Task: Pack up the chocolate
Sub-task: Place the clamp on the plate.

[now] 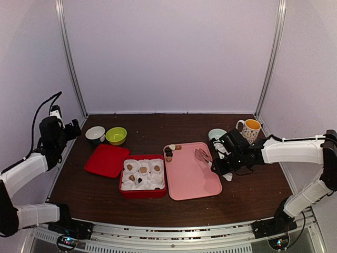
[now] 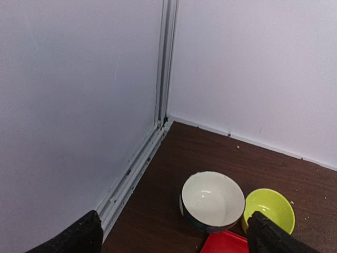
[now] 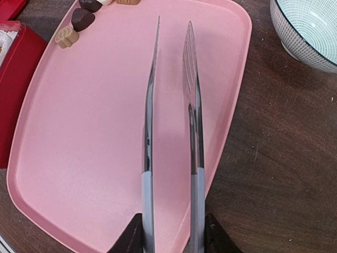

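A few chocolate pieces lie at the far left corner of the pink tray; the right wrist view shows a dark one and a light brown one. More chocolates sit in white paper cups inside the red box. My right gripper is shut on metal tongs, whose open tips hang over the tray, short of the pieces. My left gripper is open and empty, raised at the far left near the wall, to the left of a white bowl.
A white bowl and a green bowl stand at the back left, with the red lid in front of them. A patterned bowl and an orange-lined mug stand behind the right gripper.
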`<state>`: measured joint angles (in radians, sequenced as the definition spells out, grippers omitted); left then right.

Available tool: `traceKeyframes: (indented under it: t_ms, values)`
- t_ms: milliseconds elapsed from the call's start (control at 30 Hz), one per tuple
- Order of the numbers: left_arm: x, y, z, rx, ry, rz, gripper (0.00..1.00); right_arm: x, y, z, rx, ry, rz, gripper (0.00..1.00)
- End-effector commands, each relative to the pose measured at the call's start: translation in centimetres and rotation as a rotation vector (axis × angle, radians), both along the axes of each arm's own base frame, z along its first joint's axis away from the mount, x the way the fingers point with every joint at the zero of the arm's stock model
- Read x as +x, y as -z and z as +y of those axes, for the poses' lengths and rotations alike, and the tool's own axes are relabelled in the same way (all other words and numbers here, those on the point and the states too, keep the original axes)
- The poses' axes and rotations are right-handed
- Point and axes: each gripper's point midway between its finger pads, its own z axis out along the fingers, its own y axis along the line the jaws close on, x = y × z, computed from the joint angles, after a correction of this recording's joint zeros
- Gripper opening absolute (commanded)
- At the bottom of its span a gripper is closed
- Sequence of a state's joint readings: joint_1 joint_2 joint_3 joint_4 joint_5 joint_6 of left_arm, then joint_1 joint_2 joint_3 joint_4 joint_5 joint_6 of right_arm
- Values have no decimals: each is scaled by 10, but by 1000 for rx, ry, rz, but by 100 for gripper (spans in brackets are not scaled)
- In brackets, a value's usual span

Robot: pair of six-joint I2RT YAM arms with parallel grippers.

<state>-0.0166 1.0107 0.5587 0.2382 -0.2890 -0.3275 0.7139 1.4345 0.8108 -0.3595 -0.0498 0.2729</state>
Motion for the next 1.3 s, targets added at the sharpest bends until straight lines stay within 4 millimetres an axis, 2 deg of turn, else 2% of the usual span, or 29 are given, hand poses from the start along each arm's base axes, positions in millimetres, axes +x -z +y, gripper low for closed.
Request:
traceKeyframes:
  t_ms: [0, 133, 200, 367, 533, 633, 733, 933, 1133, 1267]
  values:
    - [-21, 62, -14, -168, 29, 284, 97, 8, -10, 8, 21, -15, -52, 32]
    - [-23, 92, -27, -161, 106, 471, 88, 8, -7, 3, -10, -5, -43, 32]
    - [-23, 106, -27, -158, 101, 563, 85, 8, -5, 0, -30, 8, -35, 32]
    - [-20, 135, -25, -129, 97, 722, 83, 11, -3, -6, -70, 25, -41, 32]
    - [-13, 163, -36, -149, 162, 846, 66, 14, -3, -6, -77, 39, -48, 32]
    - [-12, 176, -41, -162, 191, 887, 62, 15, -2, -6, -85, 44, -51, 33]
    - [-16, 187, -33, -143, 137, 951, 62, 15, 0, -6, -94, 45, -49, 33]
    - [-13, 207, -41, -178, 167, 1019, 47, 12, 4, -4, -119, 38, -52, 34]
    - [-13, 211, -41, -177, 169, 1039, 38, 11, 3, -3, -123, 41, -62, 36]
    - [-14, 212, -39, -176, 162, 1041, 36, 11, 5, -3, -130, 44, -64, 37]
